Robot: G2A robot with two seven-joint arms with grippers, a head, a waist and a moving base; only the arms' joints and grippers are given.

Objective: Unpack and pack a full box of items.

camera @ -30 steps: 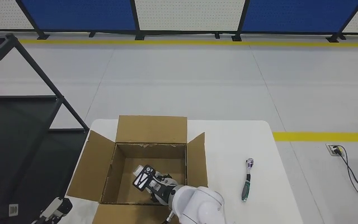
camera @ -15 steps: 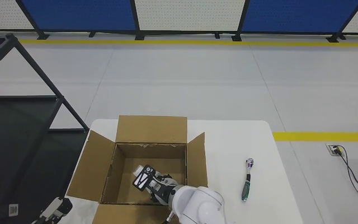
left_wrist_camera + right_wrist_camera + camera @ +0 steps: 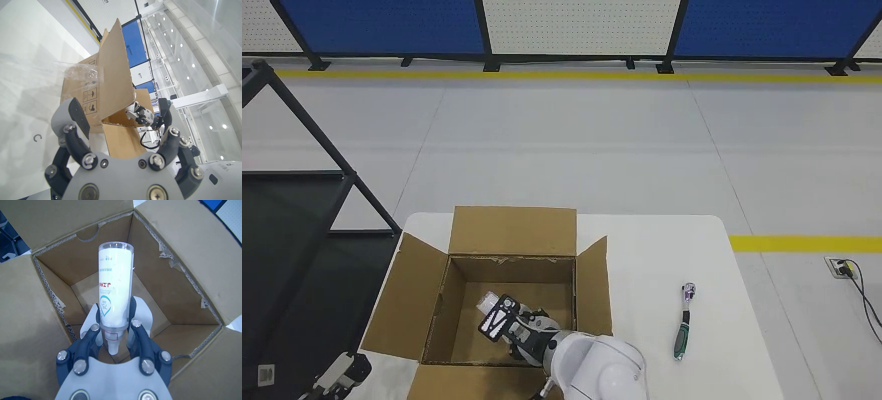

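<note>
Your right claw (image 3: 115, 306) is clamped around the nozzle end of a white bottle (image 3: 115, 275), holding it inside the open cardboard box (image 3: 175, 275) with its base pointing away from the wrist. Your left claw (image 3: 121, 108) stands wide with nothing in it, outside the box beside a raised flap. You have a ratchet wrench (image 3: 683, 320) lying on the table (image 3: 662, 245), well apart from the box.

counts, one table (image 3: 672, 250):
- cardboard box (image 3: 512, 230): one, with four flaps
- bottle (image 3: 114, 285): one
- ratchet wrench (image 3: 683, 320): one
- grippers: two, left gripper (image 3: 121, 111) and right gripper (image 3: 115, 308)
- black rack (image 3: 292, 260): one
</note>
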